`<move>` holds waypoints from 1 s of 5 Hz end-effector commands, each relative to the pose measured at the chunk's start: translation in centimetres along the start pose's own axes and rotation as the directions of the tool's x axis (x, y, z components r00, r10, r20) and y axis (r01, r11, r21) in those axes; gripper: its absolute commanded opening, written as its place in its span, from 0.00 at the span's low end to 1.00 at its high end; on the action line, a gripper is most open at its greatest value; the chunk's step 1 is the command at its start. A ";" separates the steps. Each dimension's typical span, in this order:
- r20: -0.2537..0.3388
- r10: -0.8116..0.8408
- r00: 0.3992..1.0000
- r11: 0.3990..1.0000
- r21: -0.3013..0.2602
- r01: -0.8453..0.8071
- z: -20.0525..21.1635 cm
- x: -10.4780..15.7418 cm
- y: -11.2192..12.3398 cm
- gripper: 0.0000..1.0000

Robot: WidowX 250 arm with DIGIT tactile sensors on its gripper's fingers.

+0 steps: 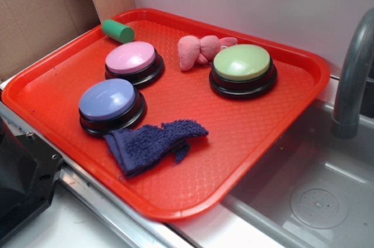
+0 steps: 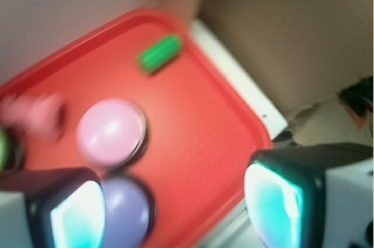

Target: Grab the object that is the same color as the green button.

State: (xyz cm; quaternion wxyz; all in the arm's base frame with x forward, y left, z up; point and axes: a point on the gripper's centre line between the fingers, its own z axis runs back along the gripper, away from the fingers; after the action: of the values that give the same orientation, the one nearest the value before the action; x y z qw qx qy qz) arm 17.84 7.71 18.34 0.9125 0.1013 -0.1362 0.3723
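Crumpled blue terry cloth (image 1: 153, 144) lies nearest the exterior camera, on a red tray (image 1: 280, 137) with a raised rounded rim and dimpled plastic floor. Behind it sit three smooth domed buttons: lavender button (image 1: 109, 102), pink button (image 1: 132, 60) and the green button (image 1: 242, 66), with a pink plush (image 1: 198, 50) between the last two. The green cylinder (image 1: 118, 30) lies on its side by the far rim, bare floor around it. A grey sink (image 1: 315, 195) adjoins the tray.

From the wrist, blurred, the claw (image 2: 175, 207) stands apart, empty; the cylinder lies well ahead of it, between its fingers (image 2: 76, 210), near the tray's corner rim.
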 end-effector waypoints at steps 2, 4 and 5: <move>0.058 0.314 0.948 0.934 0.158 -0.319 -10.5 5.6 -3.4 1.00; 0.052 0.278 0.959 0.949 0.136 -0.283 -14.2 7.9 -3.7 1.00; 0.044 0.272 0.961 0.952 0.131 -0.276 -15.8 8.1 -2.4 1.00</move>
State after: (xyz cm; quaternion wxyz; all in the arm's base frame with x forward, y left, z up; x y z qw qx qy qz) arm 28.73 14.81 4.60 0.8456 0.1525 -0.1174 0.4979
